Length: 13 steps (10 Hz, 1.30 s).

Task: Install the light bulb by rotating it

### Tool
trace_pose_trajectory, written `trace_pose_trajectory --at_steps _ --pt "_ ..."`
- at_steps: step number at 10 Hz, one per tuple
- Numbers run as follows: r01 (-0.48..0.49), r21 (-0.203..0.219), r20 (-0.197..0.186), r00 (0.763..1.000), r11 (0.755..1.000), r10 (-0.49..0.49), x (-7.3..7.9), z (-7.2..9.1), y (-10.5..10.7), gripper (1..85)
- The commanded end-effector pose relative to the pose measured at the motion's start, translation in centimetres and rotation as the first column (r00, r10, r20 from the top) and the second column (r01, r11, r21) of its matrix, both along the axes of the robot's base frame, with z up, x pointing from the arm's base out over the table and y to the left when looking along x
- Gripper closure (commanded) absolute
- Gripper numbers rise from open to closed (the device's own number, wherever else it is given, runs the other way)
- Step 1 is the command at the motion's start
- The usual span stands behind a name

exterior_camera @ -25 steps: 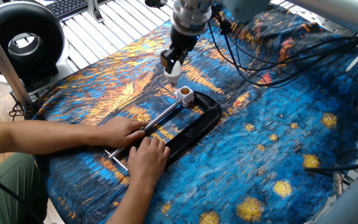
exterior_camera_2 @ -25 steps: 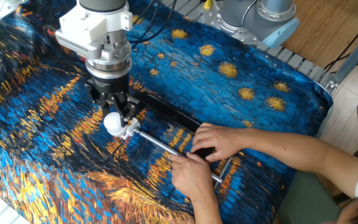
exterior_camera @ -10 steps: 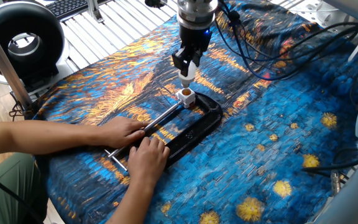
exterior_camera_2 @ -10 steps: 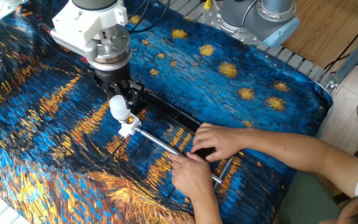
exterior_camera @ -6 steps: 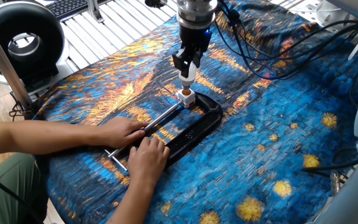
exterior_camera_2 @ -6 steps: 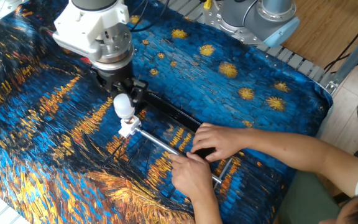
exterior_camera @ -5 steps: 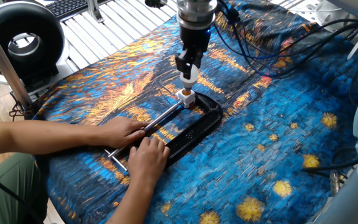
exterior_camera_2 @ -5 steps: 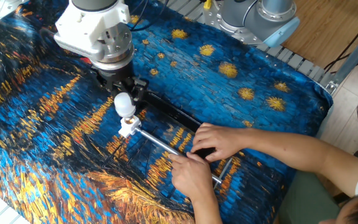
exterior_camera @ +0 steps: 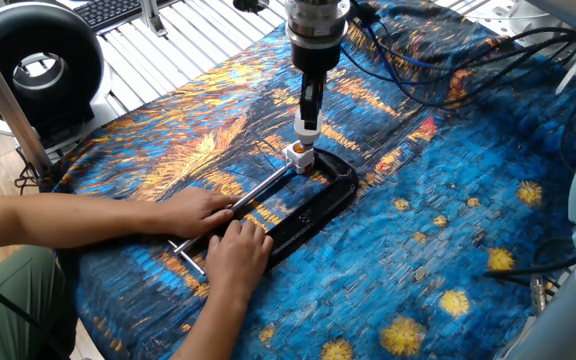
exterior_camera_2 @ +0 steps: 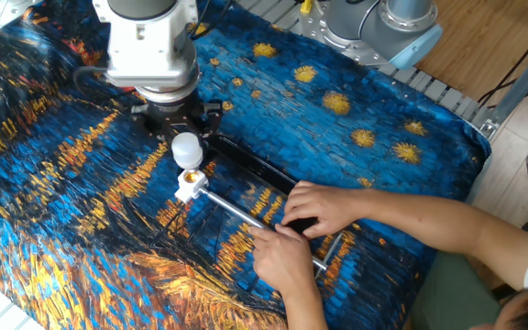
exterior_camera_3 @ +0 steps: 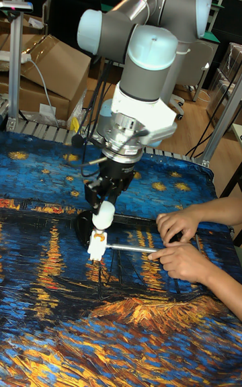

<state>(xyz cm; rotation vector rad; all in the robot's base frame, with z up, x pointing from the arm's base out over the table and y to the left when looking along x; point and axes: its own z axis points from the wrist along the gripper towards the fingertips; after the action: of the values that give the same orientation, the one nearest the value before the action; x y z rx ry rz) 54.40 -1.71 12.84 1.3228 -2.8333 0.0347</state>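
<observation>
A painted blue-and-orange cloth (exterior_camera: 448,250) covers the worktop. The bulb (exterior_camera_2: 187,149), a smooth frosted globe, hangs neck-down just above the white socket (exterior_camera_2: 188,187), clasped in the pincer (exterior_camera: 308,112). It looks light, thin-walled and slippery, so I'd hold it gently around the globe. A black clamp (exterior_camera: 318,200) pins the socket with its steel rod (exterior_camera: 258,190); two hands (exterior_camera: 238,250) steady the clamp.

Light bulb (exterior_camera_2: 187,149) sits directly above socket (exterior_camera_2: 187,189); clamp (exterior_camera: 313,205) beside.
</observation>
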Motion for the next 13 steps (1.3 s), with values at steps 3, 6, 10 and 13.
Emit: trace_pose_trajectory --at_steps 3,6,10,13 --pt "-0.334 -0.005 0.091 0.939 0.943 0.333 2.4 0.6 1.2 84.7" --pt "-0.347 -0.009 0.057 0.936 0.938 0.347 1.6 0.6 0.8 84.7" --pt "-0.359 -0.007 0.028 0.933 0.933 0.359 0.9 0.5 0.6 84.7" --pt "-0.362 -0.007 0.033 0.932 0.932 0.362 0.9 0.3 0.7 84.7"
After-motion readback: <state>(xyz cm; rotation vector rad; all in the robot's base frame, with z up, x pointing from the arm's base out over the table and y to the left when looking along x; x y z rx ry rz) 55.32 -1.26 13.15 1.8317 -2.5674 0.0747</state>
